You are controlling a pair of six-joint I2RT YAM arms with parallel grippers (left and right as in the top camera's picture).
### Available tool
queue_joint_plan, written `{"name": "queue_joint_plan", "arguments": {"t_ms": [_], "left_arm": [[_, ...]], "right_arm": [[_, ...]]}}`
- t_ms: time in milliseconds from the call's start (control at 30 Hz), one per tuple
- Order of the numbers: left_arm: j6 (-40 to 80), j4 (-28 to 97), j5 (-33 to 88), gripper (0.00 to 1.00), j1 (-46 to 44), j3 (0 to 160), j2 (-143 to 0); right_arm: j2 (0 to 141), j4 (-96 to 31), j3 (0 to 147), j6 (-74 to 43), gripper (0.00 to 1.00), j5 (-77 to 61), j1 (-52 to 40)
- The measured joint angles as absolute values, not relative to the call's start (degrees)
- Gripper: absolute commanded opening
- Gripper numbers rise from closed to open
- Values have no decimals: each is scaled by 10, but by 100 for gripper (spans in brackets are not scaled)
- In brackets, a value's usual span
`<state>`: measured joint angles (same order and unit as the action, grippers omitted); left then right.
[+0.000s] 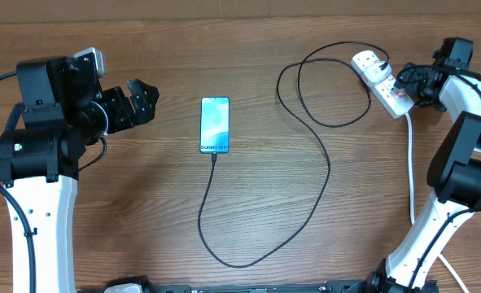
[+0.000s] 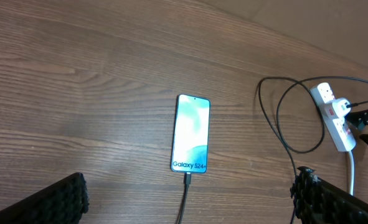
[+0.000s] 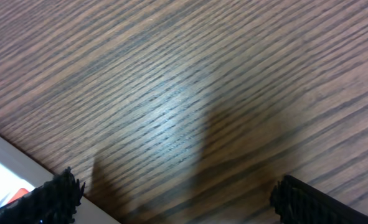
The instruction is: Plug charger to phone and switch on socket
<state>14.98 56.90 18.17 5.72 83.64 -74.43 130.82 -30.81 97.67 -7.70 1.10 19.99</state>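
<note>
The phone (image 1: pixel 215 124) lies screen up at the table's middle, and also shows in the left wrist view (image 2: pixel 191 134). The black charger cable (image 1: pixel 248 259) has its connector tip in the phone's bottom edge (image 2: pixel 187 180). It loops right to a plug in the white socket strip (image 1: pixel 380 81) at the back right, which also shows in the left wrist view (image 2: pixel 333 117). My left gripper (image 1: pixel 142 99) is open and empty, left of the phone. My right gripper (image 1: pixel 407 81) is open right at the socket's near end; a white corner with a red mark (image 3: pixel 9 186) shows in its view.
The socket's thick white cord (image 1: pixel 410 175) runs down the right side toward the table's front, beside the right arm. The cable makes a wide loop (image 1: pixel 321 81) between phone and socket. The table is brown wood grain.
</note>
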Motion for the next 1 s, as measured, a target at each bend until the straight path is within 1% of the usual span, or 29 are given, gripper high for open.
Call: {"name": "queue_joint_plan", "arguments": {"t_ms": [167, 433, 1000], "left_arm": [[150, 569, 182, 100, 57, 836, -744], [150, 569, 182, 100, 57, 836, -744], [150, 569, 182, 100, 57, 836, -744]], "right_arm": [[1308, -306, 977, -77, 100, 4, 200], [1308, -297, 977, -77, 100, -43, 200], [1308, -301, 977, -90, 100, -73, 199]]}}
